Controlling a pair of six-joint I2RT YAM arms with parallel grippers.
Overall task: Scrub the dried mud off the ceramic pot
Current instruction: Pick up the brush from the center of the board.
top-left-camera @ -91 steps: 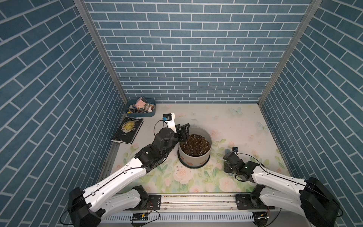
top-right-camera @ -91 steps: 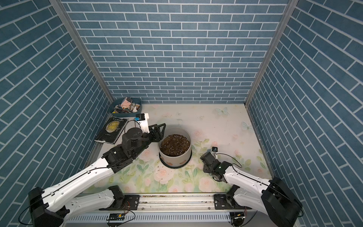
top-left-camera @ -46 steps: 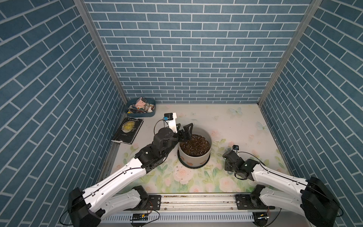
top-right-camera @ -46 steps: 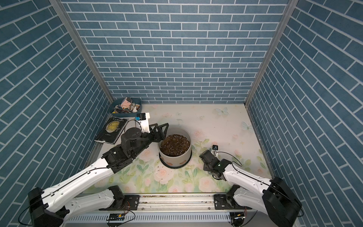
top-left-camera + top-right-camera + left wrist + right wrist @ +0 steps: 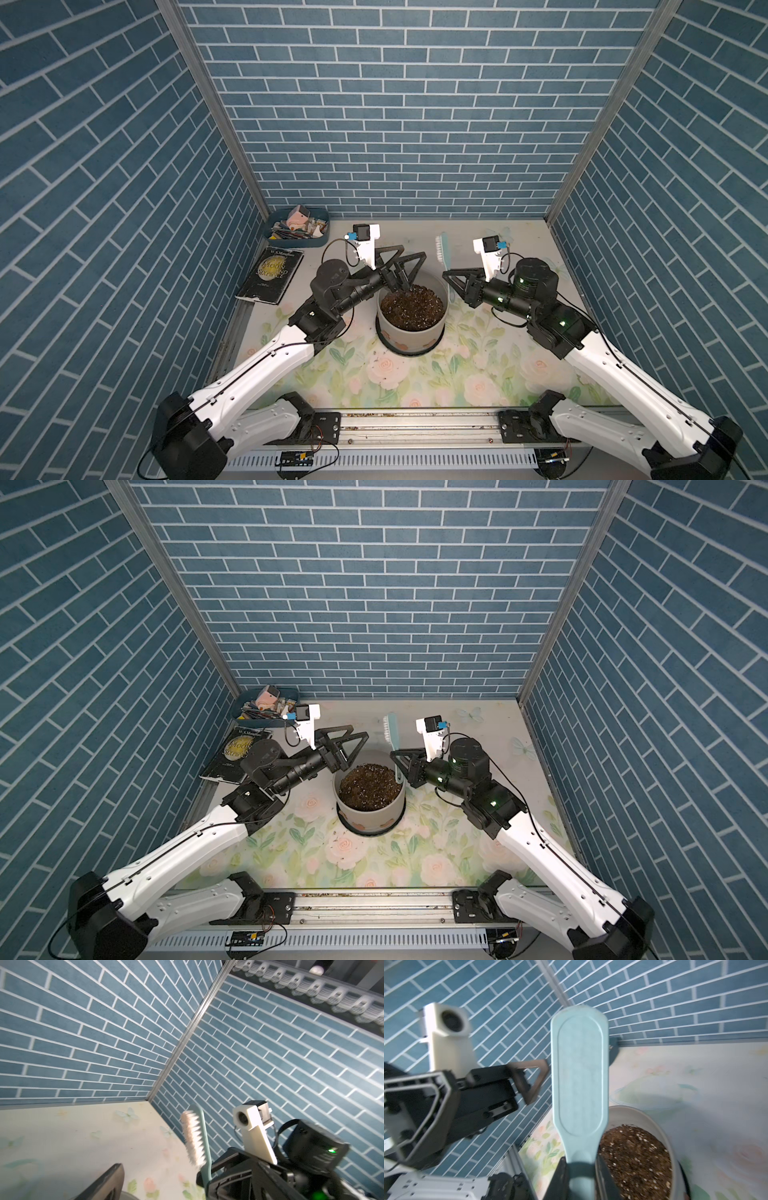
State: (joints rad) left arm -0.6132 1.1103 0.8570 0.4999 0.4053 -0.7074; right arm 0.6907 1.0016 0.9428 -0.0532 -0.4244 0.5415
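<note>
The pale floral-printed tabletop carried everything, walled in by blue brick-patterned panels. About its middle stood the wide pale grey cylindrical ceramic pot, upright on a black round saucer and filled nearly to the rim with dark white-speckled soil. Well apart from it, at the far left, lay a dark paperback book and a blue oval tray of oddments. Both top views showed the pot between the two arms' tools. The black left gripper hovered at the pot's far left rim, its jaws spread wide with nothing between them. The black right gripper sat just beside the pot's right rim, its jaws nipped in on the handle of a pale teal plastic scrubbing brush with white bristles. The brush stood nearly upright, its head above the gripper and beyond the far right rim, clear of the pot's wall, with the bristles turned toward the left gripper. In the right wrist view its smooth back faced the camera, with the pot's rim just beside the handle; whether the two touched could not be told. The pot's wall was plain and smooth save for the dried mud, small tan blotches low on the near side, just above the saucer.
</note>
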